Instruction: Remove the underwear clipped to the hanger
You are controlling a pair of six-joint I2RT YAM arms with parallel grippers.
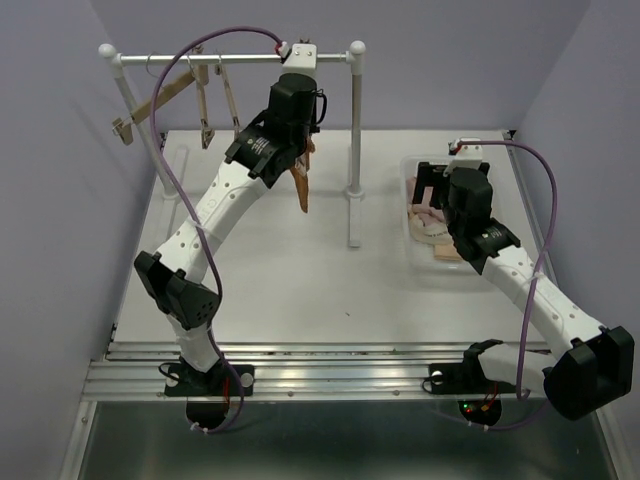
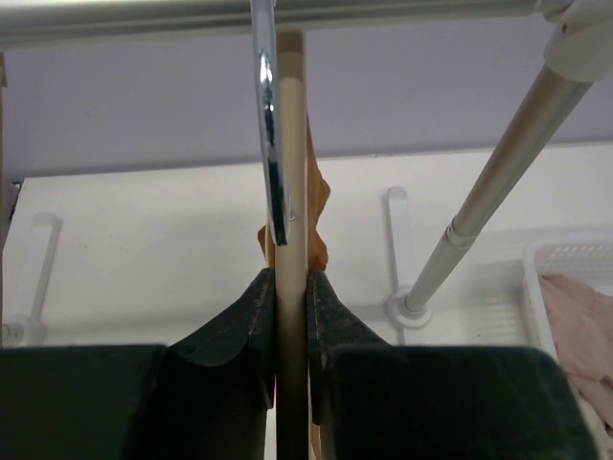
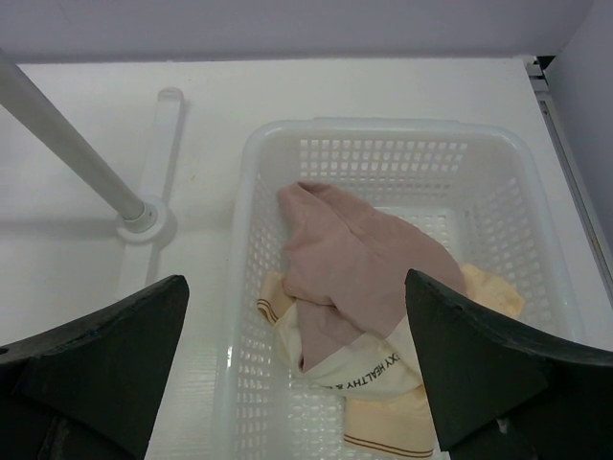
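Here's the rust brown brief (image 1: 301, 188), hanging crumpled behind a wooden hanger (image 2: 290, 134) up under the rack rail (image 1: 230, 58). The left gripper (image 2: 290, 287) is pinched tight on that hanger's wood, beneath its metal hook (image 2: 271, 144). Over on the right, the dusty pink brief (image 3: 354, 268) lies heaped on the pale cream brief (image 3: 388, 426) inside the white basket (image 3: 383, 134), and the cream waistband shows the word "HEALTHY". The right gripper (image 3: 295, 280) hovers above the basket, fingers spread wide and holding nothing. A rack post (image 3: 67, 144) stands left of the basket, and spare hangers (image 1: 205, 110) dangle toward the rail's left end.
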